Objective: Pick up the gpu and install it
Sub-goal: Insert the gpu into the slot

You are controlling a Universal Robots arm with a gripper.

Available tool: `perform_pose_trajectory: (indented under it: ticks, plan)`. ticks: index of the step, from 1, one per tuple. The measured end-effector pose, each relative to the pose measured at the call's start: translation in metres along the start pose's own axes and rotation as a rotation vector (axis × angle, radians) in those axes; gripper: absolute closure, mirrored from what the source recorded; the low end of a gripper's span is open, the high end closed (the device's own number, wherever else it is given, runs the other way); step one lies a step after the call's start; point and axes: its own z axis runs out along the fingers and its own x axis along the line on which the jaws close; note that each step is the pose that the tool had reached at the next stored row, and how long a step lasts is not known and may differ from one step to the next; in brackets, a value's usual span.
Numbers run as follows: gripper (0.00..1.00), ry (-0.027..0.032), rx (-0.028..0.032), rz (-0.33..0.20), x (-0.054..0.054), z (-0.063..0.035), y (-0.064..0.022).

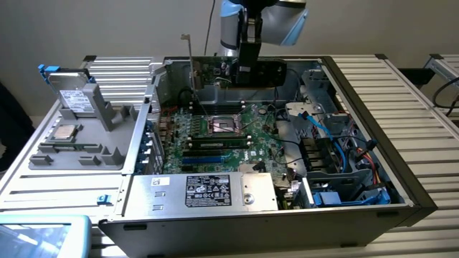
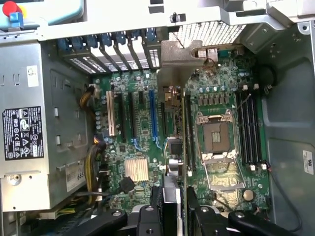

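The gpu (image 1: 269,72) hangs on edge above the back of the open computer case (image 1: 401,177). It is a green card with a black block on one face, and its silver end bracket (image 1: 191,59) points toward the exterior view's left. My gripper (image 1: 245,65) is shut on its upper edge. In the wrist view the gpu (image 2: 172,162) shows edge-on between my gripper (image 2: 172,216) fingers. It is lined up over the motherboard (image 2: 142,147), between the blue expansion slot (image 2: 152,115) and the processor socket (image 2: 216,140), and is well clear of the board.
A silver power supply (image 1: 208,191) fills the case's near corner. Memory sticks (image 1: 219,144) lie beside the socket, and blue cables (image 1: 337,156) and drive bays crowd the exterior view's right. A grey parts tray (image 1: 86,145) on the left holds a boxed drive (image 1: 72,97).
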Motion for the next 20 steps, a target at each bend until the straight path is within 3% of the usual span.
perform_pose_trajectory:
  ticks: [20]
  plan:
    - [0.71,0.0050,0.0019,-0.039,0.002,0.0101,0.0294]
